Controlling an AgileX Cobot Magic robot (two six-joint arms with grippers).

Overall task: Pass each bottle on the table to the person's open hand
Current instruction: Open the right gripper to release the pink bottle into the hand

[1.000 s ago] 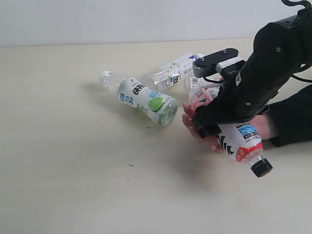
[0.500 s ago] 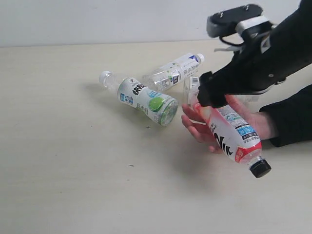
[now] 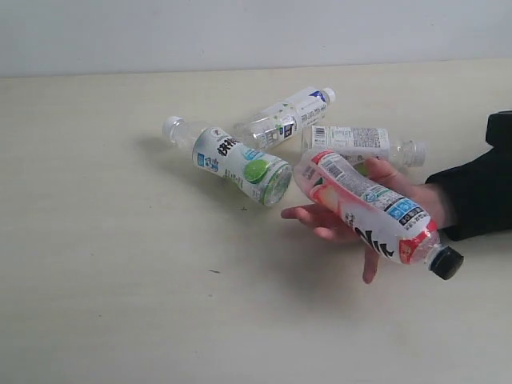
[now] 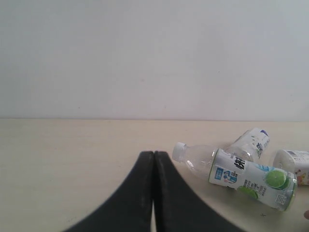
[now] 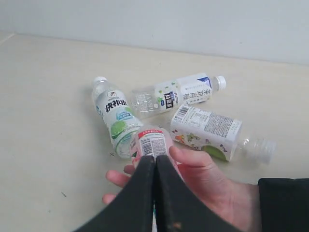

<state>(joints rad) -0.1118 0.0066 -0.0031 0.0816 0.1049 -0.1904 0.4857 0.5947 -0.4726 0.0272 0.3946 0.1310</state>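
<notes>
- My right gripper [image 5: 155, 163]: fingers pressed together, gripping nothing; my left gripper [image 4: 154, 157] likewise.
- Pink-label bottle [image 3: 368, 212]: lies across the person's open hand [image 3: 408, 190], over the table [image 3: 120, 304].
- Long axis: diagonal in the exterior view; black cap [image 3: 446, 262] points lower right, base upper left.

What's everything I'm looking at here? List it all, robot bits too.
black-capped bottle: one, clear, pink-red label, lying across the hand
lime-label bottle: one, clear, white cap, lying on the table
blue-marked bottle: one, white label, lying farthest back
barcode bottle: one, white label, lying just behind the hand
table: one, pale cream, under everything
wall: one, pale grey, behind
person's open hand: one, bare, black sleeve, palm up
left gripper: one, black, shut, empty
right gripper: one, black, shut, empty, above the hand
</notes>
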